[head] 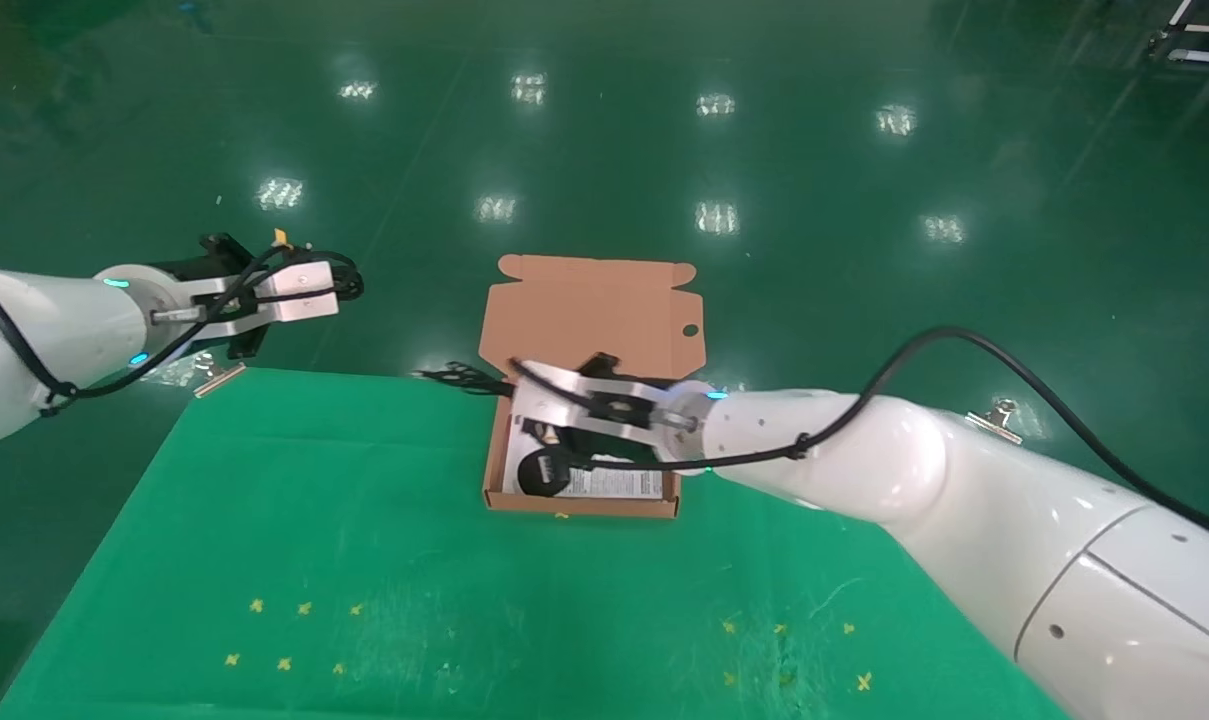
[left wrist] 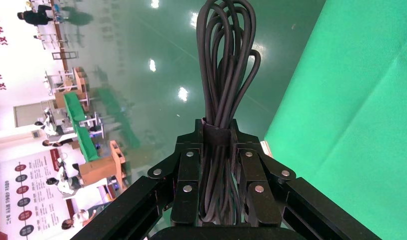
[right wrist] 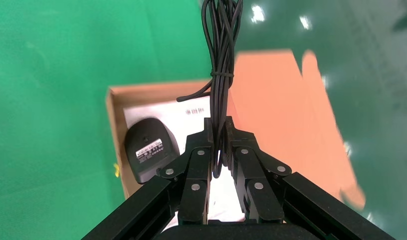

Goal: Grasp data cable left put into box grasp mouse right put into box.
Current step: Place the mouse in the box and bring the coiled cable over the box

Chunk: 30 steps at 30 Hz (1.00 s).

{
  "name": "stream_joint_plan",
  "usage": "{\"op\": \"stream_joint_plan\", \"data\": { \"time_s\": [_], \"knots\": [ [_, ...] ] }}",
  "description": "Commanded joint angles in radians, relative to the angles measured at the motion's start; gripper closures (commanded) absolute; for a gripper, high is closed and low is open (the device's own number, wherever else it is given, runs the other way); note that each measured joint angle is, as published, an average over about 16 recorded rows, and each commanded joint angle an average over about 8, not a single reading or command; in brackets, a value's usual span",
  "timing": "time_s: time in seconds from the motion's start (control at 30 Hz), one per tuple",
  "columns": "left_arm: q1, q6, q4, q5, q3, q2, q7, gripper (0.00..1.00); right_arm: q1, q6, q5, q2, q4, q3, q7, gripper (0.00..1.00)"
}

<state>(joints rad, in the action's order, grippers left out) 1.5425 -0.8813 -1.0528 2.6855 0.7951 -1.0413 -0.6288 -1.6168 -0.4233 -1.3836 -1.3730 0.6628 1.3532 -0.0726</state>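
Observation:
My left gripper [head: 329, 290] is shut on the data cable [head: 352, 280], a looped black bundle, and holds it in the air past the table's far left corner. In the left wrist view the cable [left wrist: 224, 60] sticks out between the closed gripper [left wrist: 216, 135]. My right gripper [head: 517, 392] hangs over the open box [head: 579, 505], shut on the mouse's thin cord [head: 464, 378]. The mouse [head: 544, 470] hangs by its cord over the white sheet in the box's near left corner. In the right wrist view the gripper [right wrist: 219, 125] pinches the cord [right wrist: 221, 50] beside the mouse [right wrist: 149, 155].
The box's lid [head: 589, 310] lies open flat, pointing away from me. The green cloth table [head: 364, 560] has binder clips at its far corners [head: 214, 375] [head: 999, 415] and small yellow marks near the front. Shiny green floor lies beyond.

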Motion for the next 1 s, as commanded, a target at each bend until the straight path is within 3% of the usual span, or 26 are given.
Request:
{"op": "stream_joint_plan", "data": {
  "time_s": [0.03, 0.17, 0.43, 1.0],
  "knots": [
    [0.000, 0.000, 0.000, 0.000, 0.000, 0.000, 0.000, 1.00, 0.015, 0.012, 0.033, 0.001, -0.027, 0.005, -0.024, 1.00],
    [0.000, 0.000, -0.001, 0.000, 0.000, 0.000, -0.001, 1.00, 0.026, 0.023, 0.069, 0.002, -0.068, 0.017, -0.046, 1.00],
    [-0.001, -0.001, -0.001, 0.001, 0.000, 0.000, -0.001, 1.00, 0.032, -0.009, 0.101, 0.003, -0.124, 0.050, -0.065, 0.01],
    [-0.019, 0.041, 0.026, -0.042, 0.018, -0.065, 0.029, 1.00, 0.025, 0.018, 0.099, 0.056, -0.062, 0.059, -0.083, 0.00]
  ]
}}
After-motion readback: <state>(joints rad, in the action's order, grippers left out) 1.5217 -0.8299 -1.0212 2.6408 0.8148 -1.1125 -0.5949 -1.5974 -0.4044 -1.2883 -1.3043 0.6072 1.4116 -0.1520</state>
